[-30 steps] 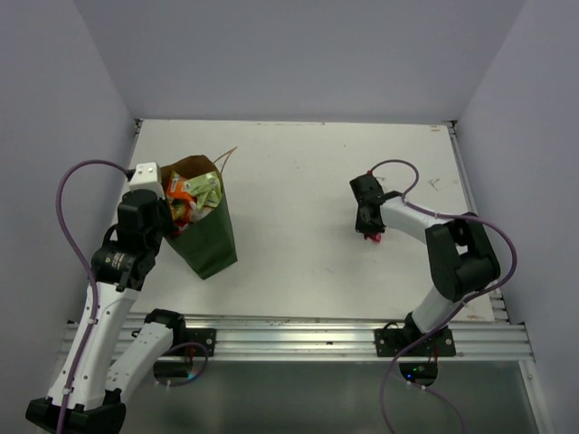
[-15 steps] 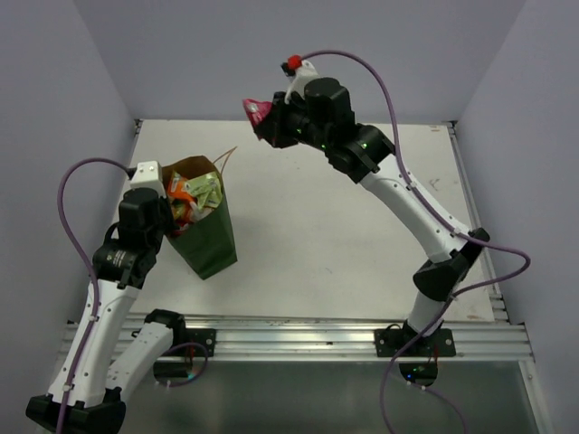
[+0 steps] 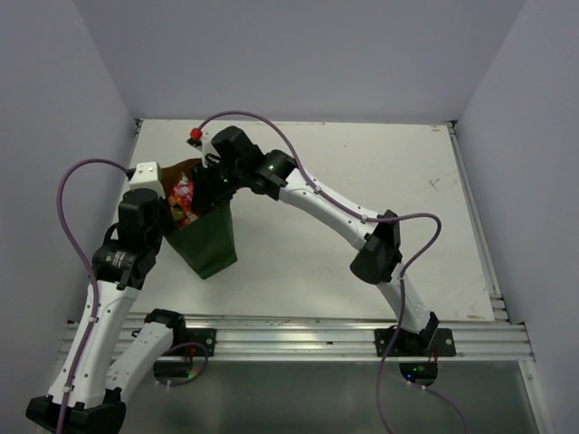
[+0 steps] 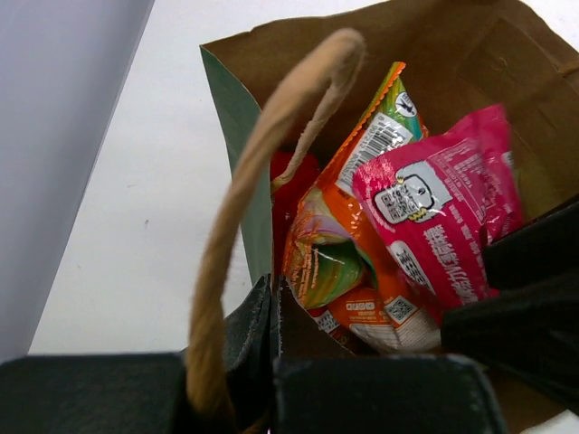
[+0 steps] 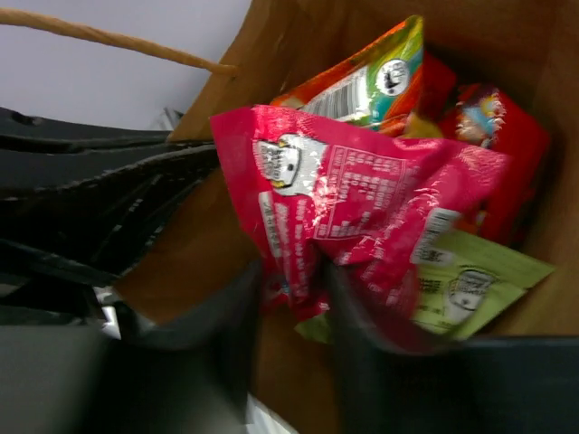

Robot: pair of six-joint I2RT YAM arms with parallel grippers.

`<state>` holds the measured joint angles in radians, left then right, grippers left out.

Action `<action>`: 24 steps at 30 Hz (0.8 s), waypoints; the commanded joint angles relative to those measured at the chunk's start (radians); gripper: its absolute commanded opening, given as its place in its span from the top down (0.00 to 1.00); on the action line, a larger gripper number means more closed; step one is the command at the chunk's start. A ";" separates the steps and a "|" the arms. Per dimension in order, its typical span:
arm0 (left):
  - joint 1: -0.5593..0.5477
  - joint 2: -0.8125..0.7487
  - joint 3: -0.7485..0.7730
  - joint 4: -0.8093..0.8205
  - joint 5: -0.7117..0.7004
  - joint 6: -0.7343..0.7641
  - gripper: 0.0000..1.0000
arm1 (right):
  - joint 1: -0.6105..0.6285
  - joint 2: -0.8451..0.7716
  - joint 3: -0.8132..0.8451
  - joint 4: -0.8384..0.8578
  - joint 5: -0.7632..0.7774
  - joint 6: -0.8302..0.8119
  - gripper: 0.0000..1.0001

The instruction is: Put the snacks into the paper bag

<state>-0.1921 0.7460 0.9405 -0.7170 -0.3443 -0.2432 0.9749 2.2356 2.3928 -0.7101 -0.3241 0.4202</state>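
Note:
The dark green paper bag [image 3: 210,244] stands upright at the table's left. My left gripper [image 4: 273,298] is shut on its near rim, beside the loop handle [image 4: 262,154]. My right gripper [image 5: 294,298] reaches down into the bag's mouth with its fingers apart, and the small pink packet [image 5: 362,199] hangs loosely between them. Under it lie a pale green packet [image 5: 461,289], a red packet [image 5: 507,154] and an orange-white packet [image 4: 362,271]. In the top view the pink packet [image 3: 185,193] shows inside the bag's opening.
The right arm [image 3: 317,203] stretches across the table's middle towards the bag. A grey wall [image 3: 54,136] runs close along the left, just behind the bag. The metal rail [image 3: 298,336] borders the near edge.
The right arm lifted the pink packet from the right of the table, swung it over high and lowered it into the bag. Its jaws have come apart. The left arm held still.

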 commanded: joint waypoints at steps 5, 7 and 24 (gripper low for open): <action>-0.004 -0.008 0.009 0.050 0.013 -0.021 1.00 | 0.007 -0.152 0.092 -0.035 0.022 -0.075 0.39; -0.004 -0.005 0.009 0.054 0.016 -0.024 1.00 | 0.008 -0.198 0.104 -0.016 0.063 -0.069 0.35; -0.006 -0.014 0.020 0.044 0.019 -0.015 1.00 | 0.005 -0.327 -0.170 0.000 0.267 -0.103 0.32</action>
<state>-0.1921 0.7437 0.9405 -0.7086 -0.3416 -0.2504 0.9813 1.8423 2.2532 -0.6846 -0.1032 0.3367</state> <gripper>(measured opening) 0.008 0.689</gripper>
